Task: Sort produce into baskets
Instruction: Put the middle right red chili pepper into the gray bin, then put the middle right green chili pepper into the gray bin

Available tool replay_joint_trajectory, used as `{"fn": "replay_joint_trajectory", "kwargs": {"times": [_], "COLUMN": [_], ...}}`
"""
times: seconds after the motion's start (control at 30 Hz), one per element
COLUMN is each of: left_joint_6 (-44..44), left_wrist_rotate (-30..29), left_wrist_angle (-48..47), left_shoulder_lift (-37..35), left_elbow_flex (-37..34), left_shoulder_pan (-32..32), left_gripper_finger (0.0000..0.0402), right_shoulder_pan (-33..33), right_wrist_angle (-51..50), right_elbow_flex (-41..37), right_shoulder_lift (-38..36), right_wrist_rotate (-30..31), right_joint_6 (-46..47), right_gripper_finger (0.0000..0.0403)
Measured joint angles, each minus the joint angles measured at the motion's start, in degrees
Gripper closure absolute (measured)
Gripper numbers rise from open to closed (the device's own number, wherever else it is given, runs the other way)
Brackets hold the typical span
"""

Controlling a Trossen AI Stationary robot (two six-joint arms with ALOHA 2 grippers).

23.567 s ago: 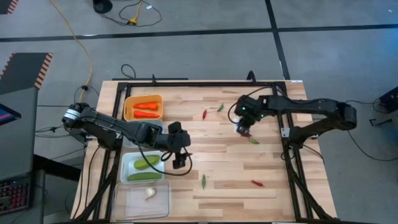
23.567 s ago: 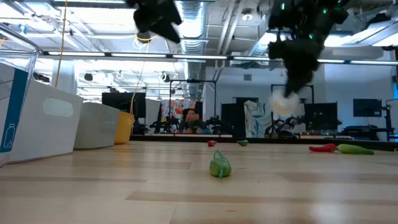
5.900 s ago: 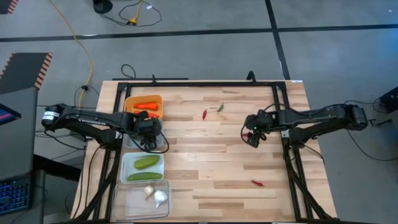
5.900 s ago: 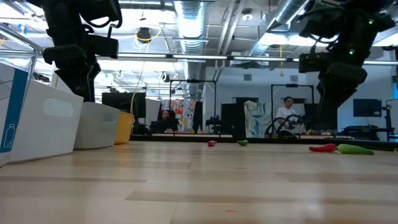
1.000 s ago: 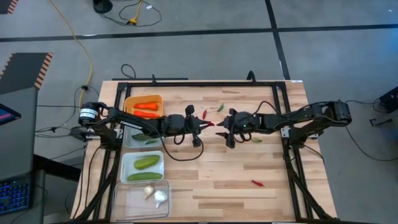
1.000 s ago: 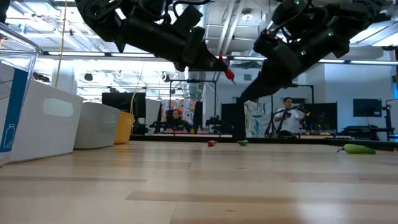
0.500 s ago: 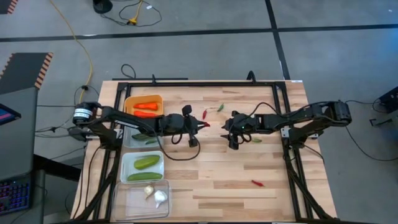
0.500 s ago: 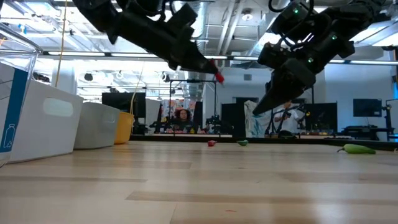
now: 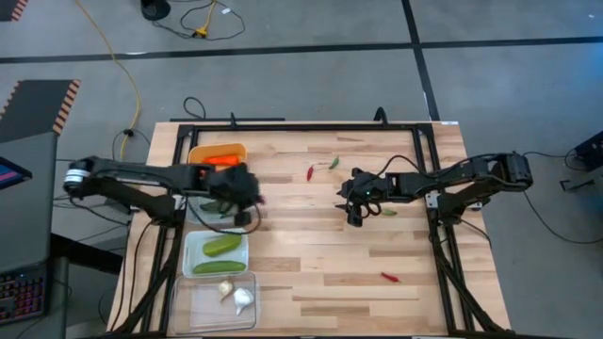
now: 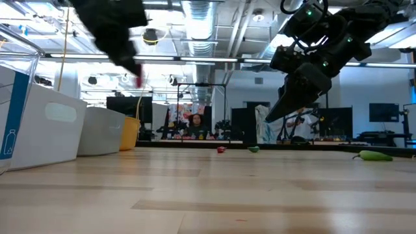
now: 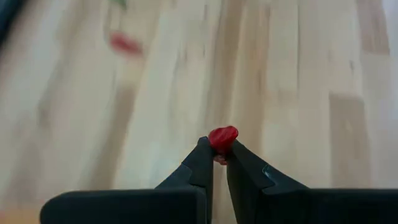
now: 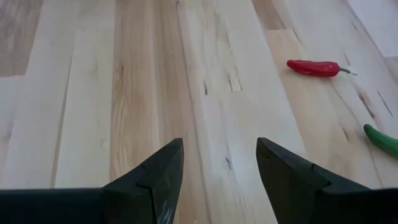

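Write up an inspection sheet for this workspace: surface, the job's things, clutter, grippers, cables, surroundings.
Surface: wooden table, dark frame rails along its edges.
Job's things: orange basket holds carrots; white basket holds cucumbers; clear basket holds garlic; grey basket mostly hidden under the left arm. Loose chilies: red, green, red, green.
Clutter: nothing seen.
Grippers: left gripper shut on a red chili, above the grey basket; right gripper open, empty, mid-table.
Cables: yellow cable on the floor; black leads at the table's edges.
Surroundings: grey floor; lab room behind.
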Motion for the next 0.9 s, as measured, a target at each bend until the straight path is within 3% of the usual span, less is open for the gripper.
{"fn": "replay_joint_trajectory", "kwargs": {"times": [0.23,0.4,0.6,0.9], "left_joint_6": [-11.89,-15.05,-16.29,-13.8], "left_wrist_rotate": [0.54,0.27,-2.19,-4.41], "left_wrist_angle": [-19.77,-26.47,-28.15,-28.14], "left_shoulder_lift": [-8.03,-9.42,-7.61,-2.61], "left_elbow_flex": [0.0,-0.02,-0.02,-0.02], "left_shoulder_pan": [-0.02,-0.02,0.0,0.0], "left_gripper_finger": [0.0384,0.0378,0.0334,0.0257], "right_shoulder_pan": [0.0,0.0,0.0,0.0], "right_wrist_angle": [0.7,-0.01,-15.48,-35.48], "right_elbow_flex": [0.0,0.09,5.63,10.69], "right_shoulder_lift": [0.0,0.0,0.0,0.0], "right_wrist_rotate": [0.02,0.02,0.02,0.0], "right_joint_6": [0.0,-0.01,0.41,9.61], "right_gripper_finger": [0.0173,0.0173,0.0173,0.0173]}}
